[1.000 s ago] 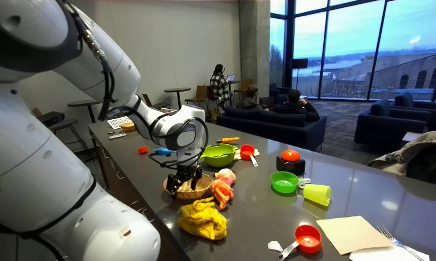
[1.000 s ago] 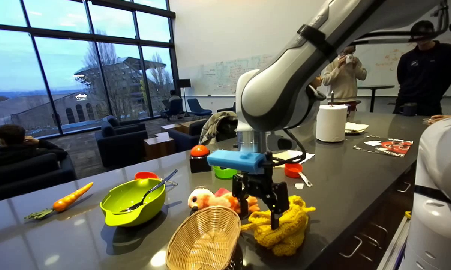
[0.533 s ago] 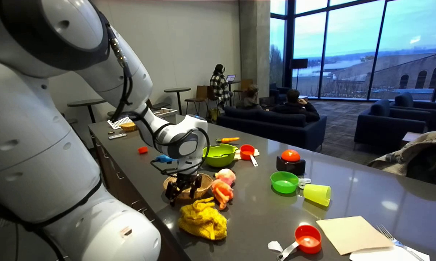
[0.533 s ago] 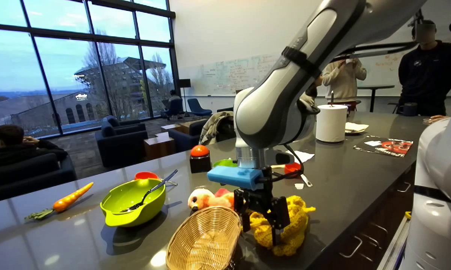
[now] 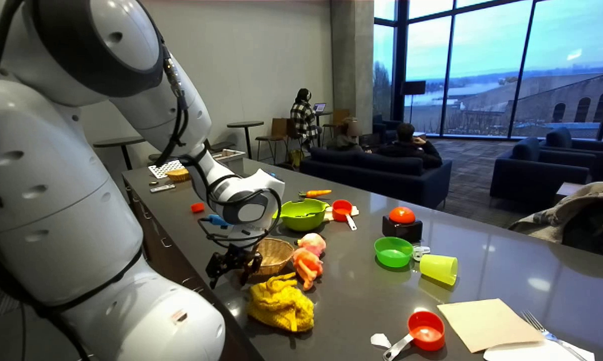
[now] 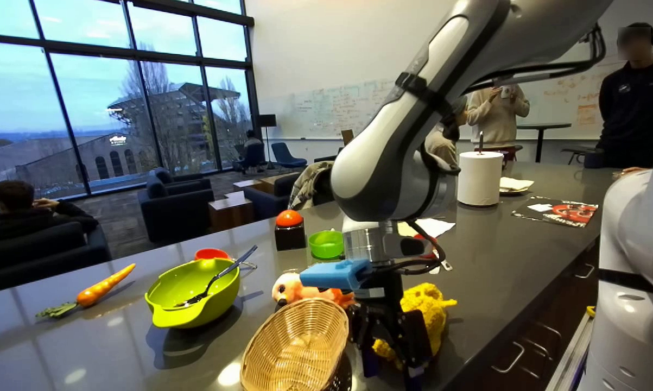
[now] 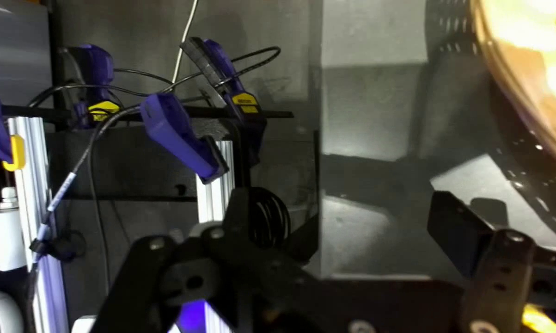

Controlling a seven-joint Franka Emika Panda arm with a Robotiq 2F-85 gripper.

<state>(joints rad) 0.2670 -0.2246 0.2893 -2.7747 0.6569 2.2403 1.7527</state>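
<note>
Gripper (image 5: 228,281) above the edge of the counter (image 5: 361,296); fingers (image 7: 458,236) wide apart, counter showing between them; yellow knit bundle (image 5: 282,305) on the counter nearby, unobstructed in an exterior view, with a yellow cup (image 5: 437,269) on its side; in an exterior view the wicker basket (image 6: 296,347), beside the gripper, shows its inside, and a white paper roll (image 6: 479,179) stands farther back; wrist view brings in purple clamps (image 7: 178,134) beyond the edge, basket only partly.
</note>
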